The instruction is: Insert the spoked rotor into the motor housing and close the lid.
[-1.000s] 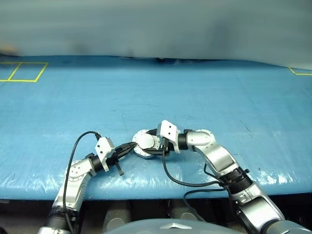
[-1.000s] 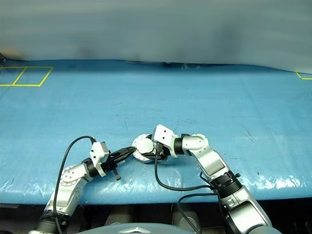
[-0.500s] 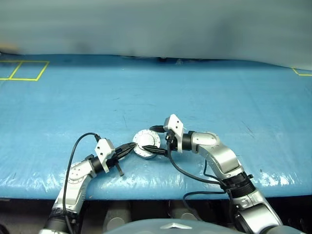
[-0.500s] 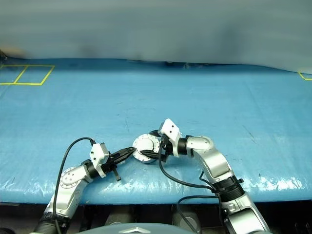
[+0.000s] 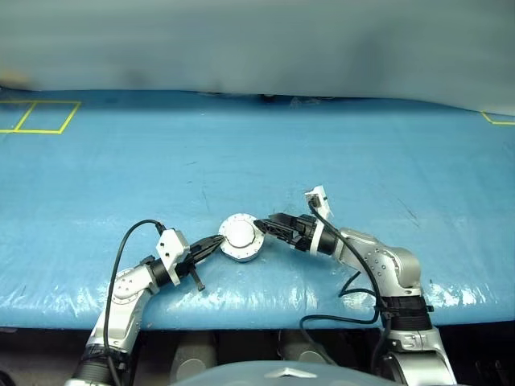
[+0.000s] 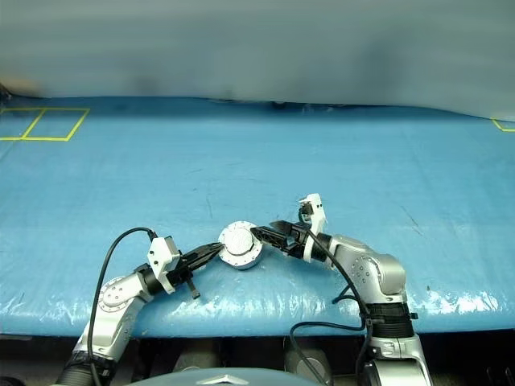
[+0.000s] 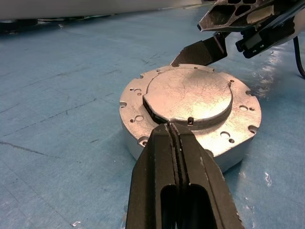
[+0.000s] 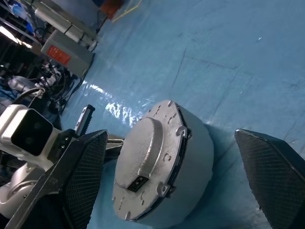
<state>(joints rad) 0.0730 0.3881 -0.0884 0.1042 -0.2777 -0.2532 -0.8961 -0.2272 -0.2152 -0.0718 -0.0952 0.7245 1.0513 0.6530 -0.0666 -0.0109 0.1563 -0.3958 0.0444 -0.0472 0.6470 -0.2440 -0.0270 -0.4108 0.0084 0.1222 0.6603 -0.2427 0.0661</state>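
Observation:
The motor housing sits on the blue table near the front edge, with the lid lying flat on it, plain grey face and raised round centre upward. The spoked rotor is hidden. My left gripper is shut, its tips resting against the lid's near rim. My right gripper is open just right of the housing, pointing at it. Its fingers stand one above the other beside the housing without touching it.
The blue plastic-covered table stretches wide behind the housing. Yellow tape squares mark its far left and a yellow corner its far right. The table's front edge runs just below both arms, where black cables hang.
My right gripper has come off the top of the lid, drawn back to the right, rolled over and opened. The lid now lies flat on the housing. The left gripper has kept still.

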